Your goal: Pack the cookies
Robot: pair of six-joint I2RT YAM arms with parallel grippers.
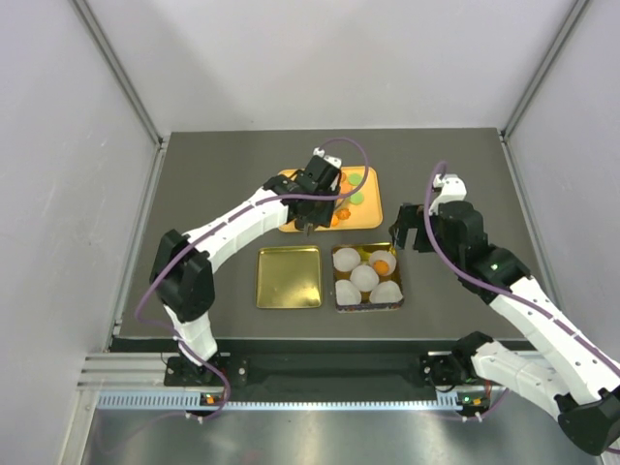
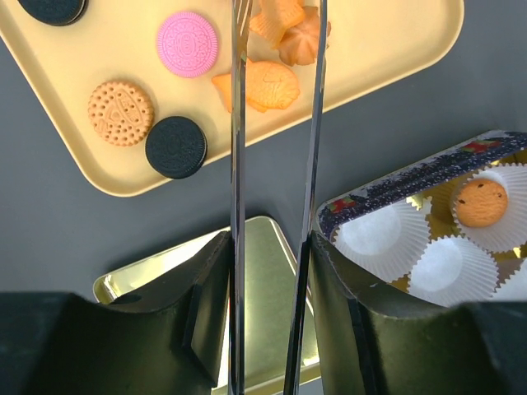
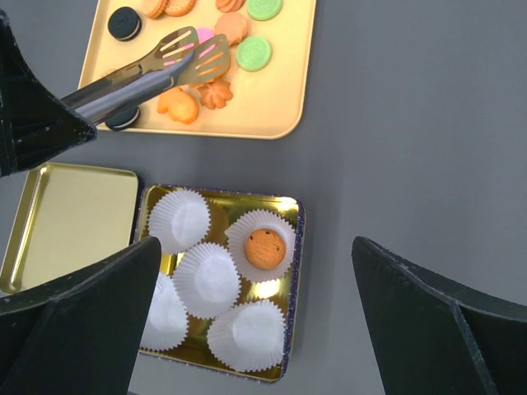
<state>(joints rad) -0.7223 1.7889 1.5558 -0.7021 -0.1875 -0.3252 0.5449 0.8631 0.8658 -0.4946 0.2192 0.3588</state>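
Note:
Cookies lie on a yellow tray (image 1: pixel 373 211): a pink one (image 2: pixel 188 44), a round orange one (image 2: pixel 120 112), a black one (image 2: pixel 175 146), green ones (image 3: pixel 254 53) and orange shaped ones (image 2: pixel 263 86). One orange cookie (image 3: pixel 265 247) sits in a white paper cup in the gold tin (image 3: pixel 292 271). My left gripper (image 2: pixel 272 243) is shut on metal tongs (image 3: pixel 185 58). The tong tips are slightly apart and empty, over the tray's cookies. My right gripper (image 3: pixel 255 247) is open and empty above the tin; it also shows in the top view (image 1: pixel 412 232).
The tin holds several white paper cups (image 3: pixel 210 276); all but one are empty. The gold lid (image 1: pixel 289 276) lies flat to the left of the tin. White walls enclose the dark table on three sides.

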